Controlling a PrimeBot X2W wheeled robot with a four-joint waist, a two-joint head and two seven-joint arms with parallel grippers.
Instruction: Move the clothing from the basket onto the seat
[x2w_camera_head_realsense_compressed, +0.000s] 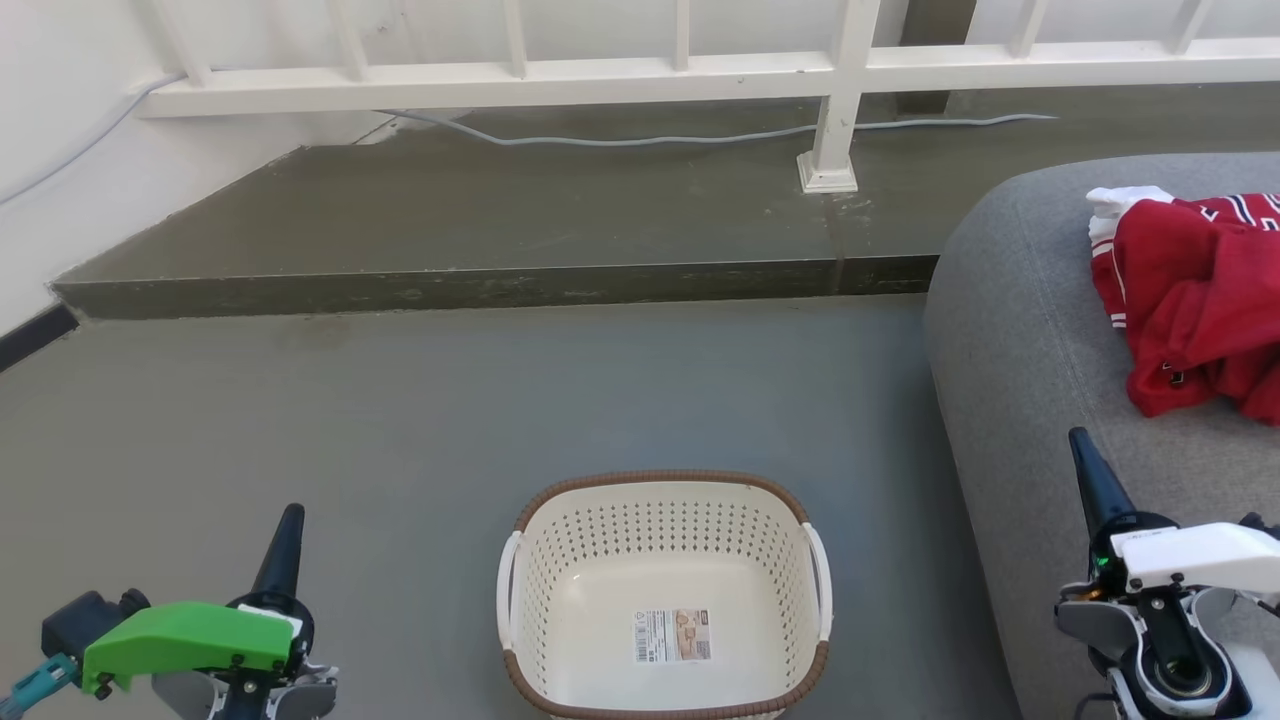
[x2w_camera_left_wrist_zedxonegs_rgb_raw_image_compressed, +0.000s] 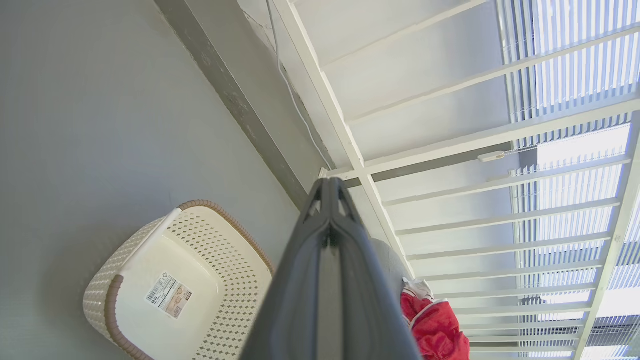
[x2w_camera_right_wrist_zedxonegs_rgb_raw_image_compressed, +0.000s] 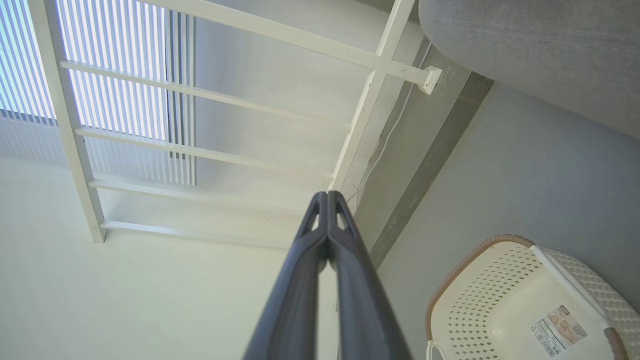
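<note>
Transfer looks done: clothing (x2w_camera_head_realsense_compressed: 1195, 300) on sofa (x2w_camera_head_realsense_compressed: 1030, 350), basket (x2w_camera_head_realsense_compressed: 660, 479) bare

The red-and-white heap lies on the grey cushion, ahead and slightly right of the right gripper (x2w_camera_head_realsense_compressed: 1085, 455), plainly the nearer arm. The left gripper (x2w_camera_head_realsense_compressed: 288, 525) hangs well apart, left of the basket. Both have their fingers pressed together on nothing. Between them the basket holds just its label sticker (x2w_camera_head_realsense_compressed: 672, 636), so I judge no reach remains.

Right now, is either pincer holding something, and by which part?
Nothing is held. The left pincer and the right pincer are shut empty; the clothing lies on the seat.
</note>
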